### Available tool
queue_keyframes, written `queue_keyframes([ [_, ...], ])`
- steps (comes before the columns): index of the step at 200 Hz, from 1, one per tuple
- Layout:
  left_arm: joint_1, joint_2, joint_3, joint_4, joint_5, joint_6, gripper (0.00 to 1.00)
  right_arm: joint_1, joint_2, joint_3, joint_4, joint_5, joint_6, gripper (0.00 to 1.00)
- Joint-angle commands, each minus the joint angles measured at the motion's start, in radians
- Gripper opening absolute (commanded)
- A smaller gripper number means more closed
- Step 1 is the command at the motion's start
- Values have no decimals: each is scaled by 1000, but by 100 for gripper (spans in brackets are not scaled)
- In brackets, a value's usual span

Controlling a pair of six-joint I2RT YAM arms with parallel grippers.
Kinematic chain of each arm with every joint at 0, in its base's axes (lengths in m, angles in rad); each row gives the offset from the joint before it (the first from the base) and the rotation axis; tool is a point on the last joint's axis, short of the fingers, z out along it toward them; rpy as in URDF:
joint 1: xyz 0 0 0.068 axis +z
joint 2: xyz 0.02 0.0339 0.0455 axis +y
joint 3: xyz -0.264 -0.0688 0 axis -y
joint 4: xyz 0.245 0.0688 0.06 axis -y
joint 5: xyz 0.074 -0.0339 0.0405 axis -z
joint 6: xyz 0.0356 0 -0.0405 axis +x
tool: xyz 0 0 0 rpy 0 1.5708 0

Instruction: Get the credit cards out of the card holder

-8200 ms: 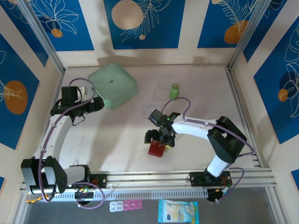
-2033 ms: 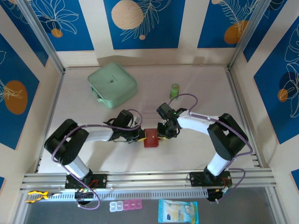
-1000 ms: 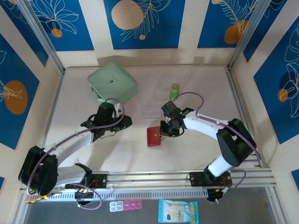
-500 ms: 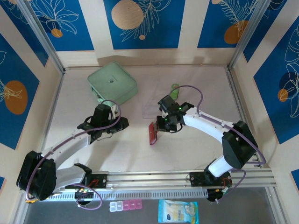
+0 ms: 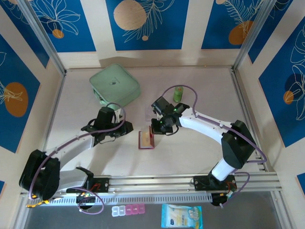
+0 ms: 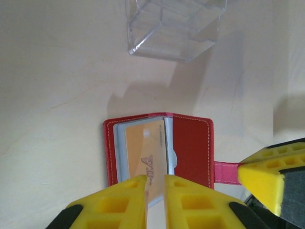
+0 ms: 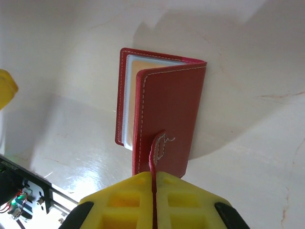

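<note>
Tabletop: right hand (image 7: 153, 188) pinches card holder (image 7: 164, 119) strap.

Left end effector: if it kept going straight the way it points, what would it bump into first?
Probably the open card holder right in front of the left end effector, meeting the orange card in its sleeve. The clear tray lies farther along that line. Depth is hard to judge.

So counting what's around me: one red card holder (image 5: 147, 139) lying open, with one yellow-orange card (image 6: 145, 152) that I can make out in its sleeves. Then one clear plastic tray (image 6: 174, 26), one mint-green square case (image 5: 114, 87) and one small green roll (image 5: 178, 92) at the back. And my own two grippers, left (image 6: 155, 202) and right (image 7: 153, 200)
</note>
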Motion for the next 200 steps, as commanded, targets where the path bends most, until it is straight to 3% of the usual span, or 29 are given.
queue_keyframes([
  [1,-2,59,-9,50,70,-5,15,-14,-36,-13,-48,18,-5,7],
  [105,-92,257,-5,147,60,-56,4,-136,-84,-187,-14,55,-45,7],
  [200,-113,340,-42,209,53,-92,0,-148,-3,-257,79,79,-72,7],
])
